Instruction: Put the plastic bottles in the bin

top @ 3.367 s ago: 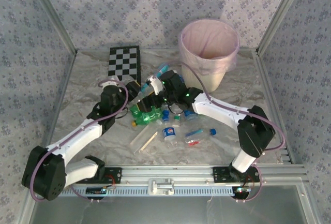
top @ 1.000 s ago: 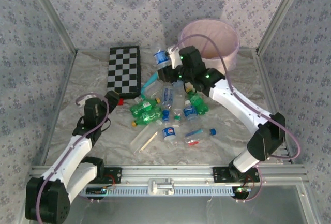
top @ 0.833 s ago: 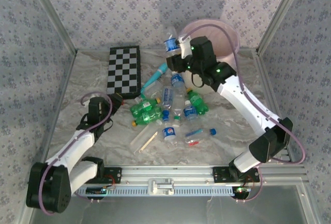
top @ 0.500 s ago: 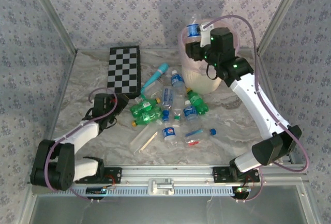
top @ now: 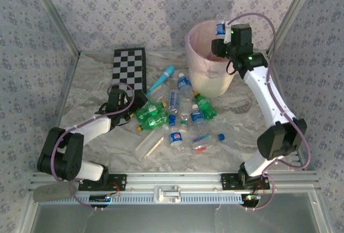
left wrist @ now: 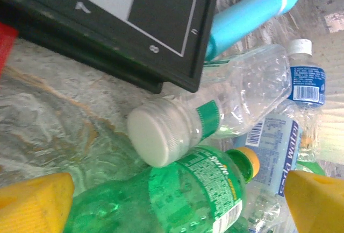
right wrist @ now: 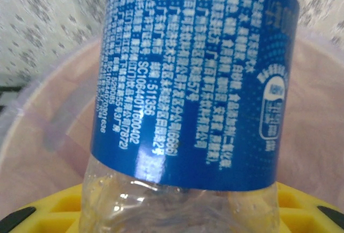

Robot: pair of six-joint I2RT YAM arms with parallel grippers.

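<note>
My right gripper (top: 221,40) is shut on a clear bottle with a blue label (top: 220,28), held upright over the bin (top: 200,66). The right wrist view has that bottle (right wrist: 193,77) close up above my yellow fingers (right wrist: 48,211), with the bin's pink liner (right wrist: 43,136) behind it. Several more bottles (top: 177,109) lie in a pile mid-table. My left gripper (top: 136,106) is open at the pile's left edge. In the left wrist view a green Sprite bottle (left wrist: 177,195) lies between its yellow fingertips (left wrist: 32,209), under a clear white-capped bottle (left wrist: 215,117).
A black-and-white checkerboard (top: 129,71) lies at the back left, its corner (left wrist: 161,23) just beyond my left gripper. A teal wand (top: 161,79) rests between the board and the pile. A clear bottle with a blue cap (top: 221,136) lies near the front. Frame posts and patterned walls enclose the table.
My right arm lifted the blue-labelled bottle from the pile and carried it back and right to above the bin. My left arm swung right to the green bottles.
</note>
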